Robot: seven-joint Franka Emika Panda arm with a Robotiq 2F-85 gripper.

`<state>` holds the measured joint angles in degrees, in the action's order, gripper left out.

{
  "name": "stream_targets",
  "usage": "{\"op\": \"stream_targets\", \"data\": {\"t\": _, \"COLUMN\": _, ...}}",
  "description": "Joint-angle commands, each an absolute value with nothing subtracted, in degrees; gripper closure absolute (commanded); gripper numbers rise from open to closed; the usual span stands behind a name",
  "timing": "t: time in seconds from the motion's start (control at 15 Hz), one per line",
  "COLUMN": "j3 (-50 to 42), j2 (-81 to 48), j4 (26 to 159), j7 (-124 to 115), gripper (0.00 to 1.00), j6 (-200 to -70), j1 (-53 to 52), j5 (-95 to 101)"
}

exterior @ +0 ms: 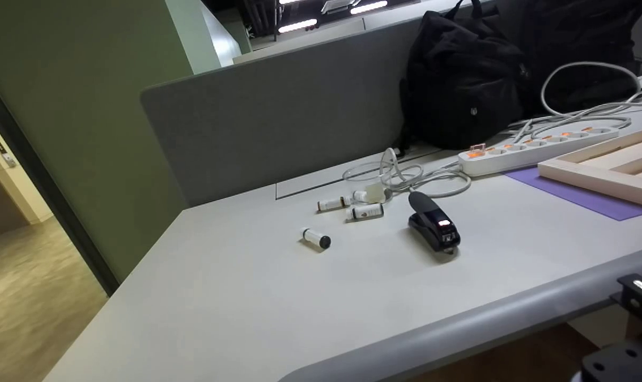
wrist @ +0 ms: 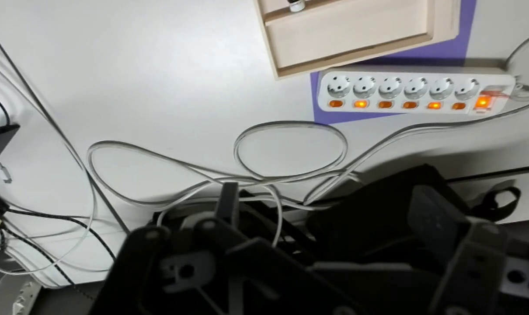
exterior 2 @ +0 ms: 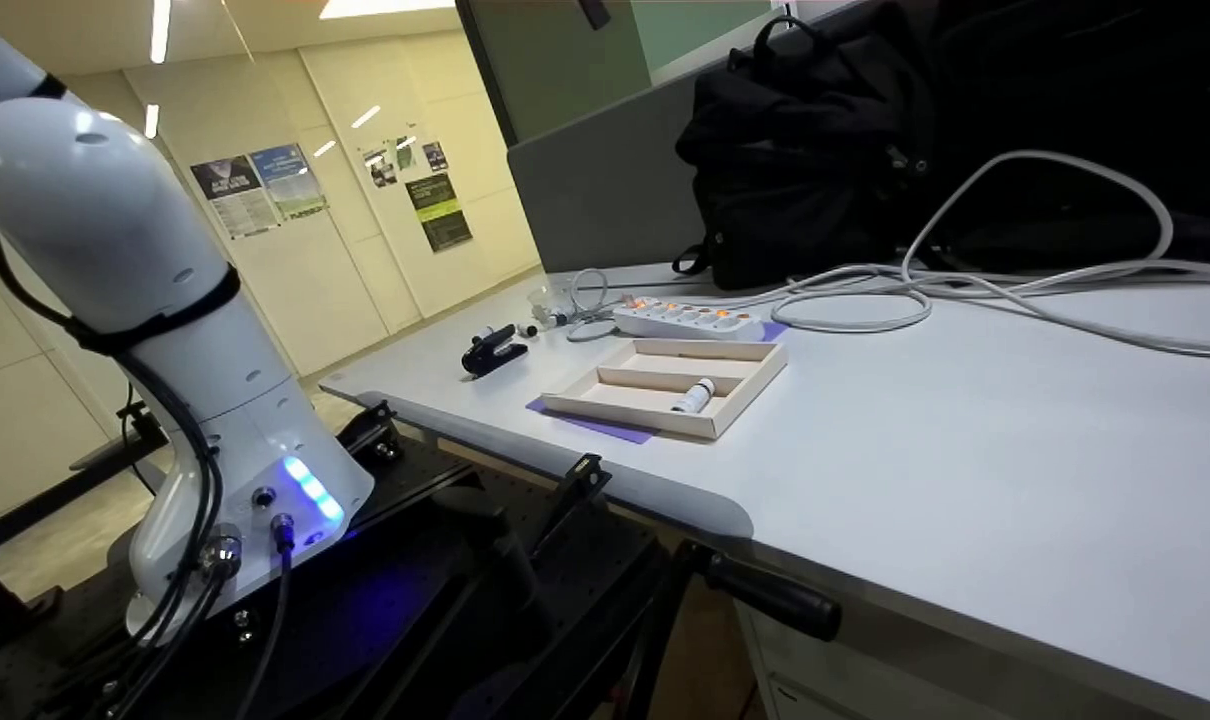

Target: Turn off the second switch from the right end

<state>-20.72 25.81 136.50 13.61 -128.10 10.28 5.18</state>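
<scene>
The long white power strip (wrist: 416, 96) lies on the table in the wrist view, and shows in both exterior views (exterior: 544, 154) (exterior 2: 680, 325). Its cable-free end is at the right in both exterior views and at the left in the wrist view (wrist: 322, 94). In the wrist view, the switch (wrist: 360, 103) second from that end glows orange. The switch at that end (wrist: 335, 103) is dark. Another switch (wrist: 434, 105) and the covered main switch (wrist: 483, 102) near the cable end are lit. My gripper (wrist: 334, 212) is open, apart from the strip, its fingers over cables and backpack.
A pale wooden tray (wrist: 347, 33) on purple paper (wrist: 468, 35) sits beside the strip. White cables (wrist: 290, 177) loop between strip and gripper. A black backpack (exterior 2: 795, 170) stands behind. A black stapler (exterior: 432, 223) and small bottles (exterior: 315, 237) lie on the table.
</scene>
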Motion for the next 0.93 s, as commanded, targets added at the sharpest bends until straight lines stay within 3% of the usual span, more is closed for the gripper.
{"op": "stream_targets", "data": {"t": 0.0, "j3": -24.36, "j2": 10.91, "j4": 125.91, "j7": 12.71, "gripper": 0.0, "j6": -128.11, "j1": 8.32, "j5": 2.88}}
{"op": "stream_targets", "data": {"t": 0.13, "j3": -25.41, "j2": 3.51, "j4": 120.43, "j7": 11.34, "gripper": 0.0, "j6": -124.99, "j1": 8.18, "j5": 1.49}}
{"op": "stream_targets", "data": {"t": 0.2, "j3": -21.92, "j2": 10.95, "j4": 127.93, "j7": 13.83, "gripper": 0.0, "j6": -128.7, "j1": 11.48, "j5": 2.17}}
{"op": "stream_targets", "data": {"t": 0.87, "j3": -20.75, "j2": 9.85, "j4": 127.37, "j7": 14.08, "gripper": 0.0, "j6": -129.15, "j1": 12.67, "j5": 1.83}}
